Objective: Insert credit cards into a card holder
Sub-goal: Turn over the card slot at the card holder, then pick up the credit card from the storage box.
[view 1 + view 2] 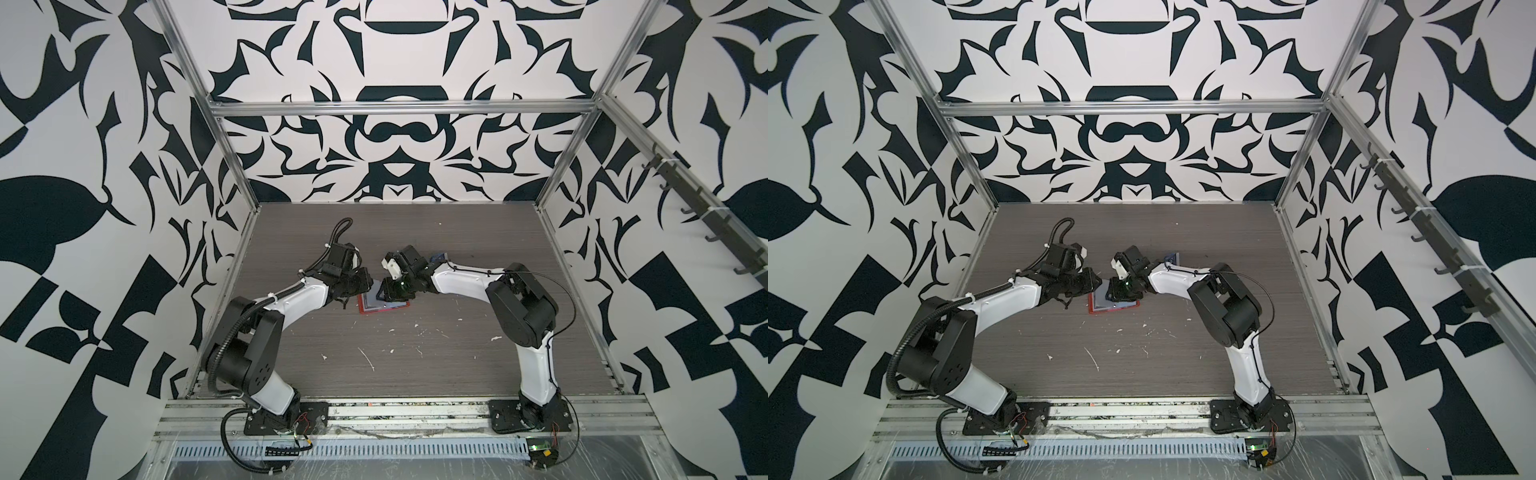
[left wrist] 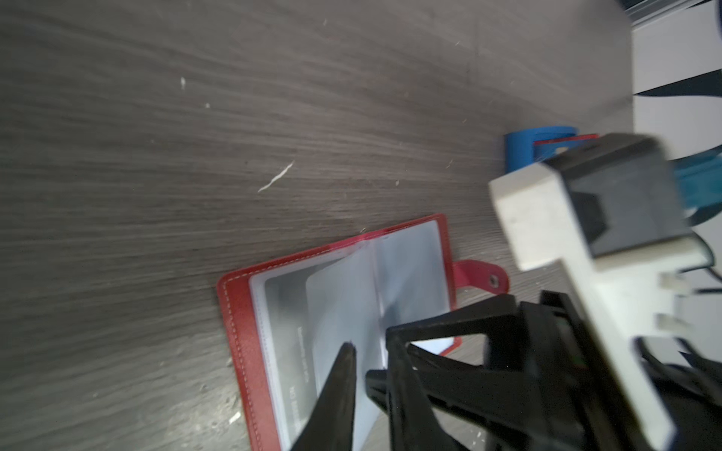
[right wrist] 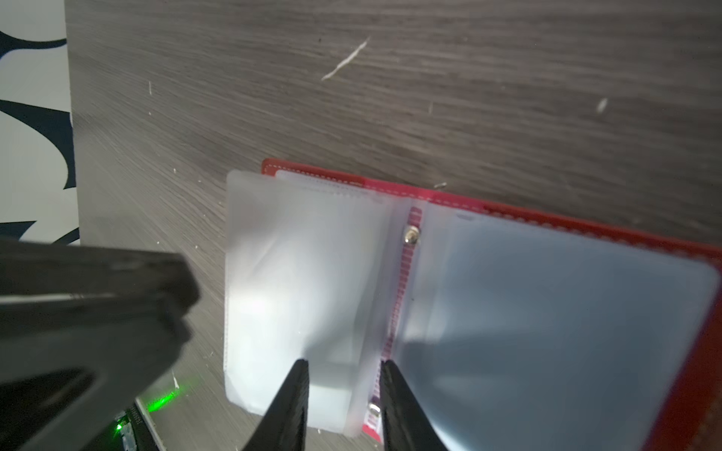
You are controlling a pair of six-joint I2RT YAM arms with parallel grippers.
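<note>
1. Your card holder (image 2: 234, 312) lies open on the table (image 1: 415, 249), clear sleeves (image 3: 304, 273) up.
2. Your right gripper (image 3: 344, 365) hangs over the sleeves beside the spine, jaws apart.
3. Your left gripper (image 1: 368, 289) is at the opposite page; its jaws are mostly shut.
4. A red card (image 2: 562, 139) stands in the blue stand (image 2: 519, 150) beyond.

Robot lab test cell, left arm (image 1: 299, 297) and right arm (image 1: 457, 278) bolted to an aluminium rail (image 1: 407, 409) fronting a scuffed wood-grain table (image 1: 415, 353), bare aluminium frame (image 1: 399, 109) around it, walls (image 1: 83, 124) in bold black-and-white pattern, slotted cable duct (image 1: 374, 451), exposed wiring
</note>
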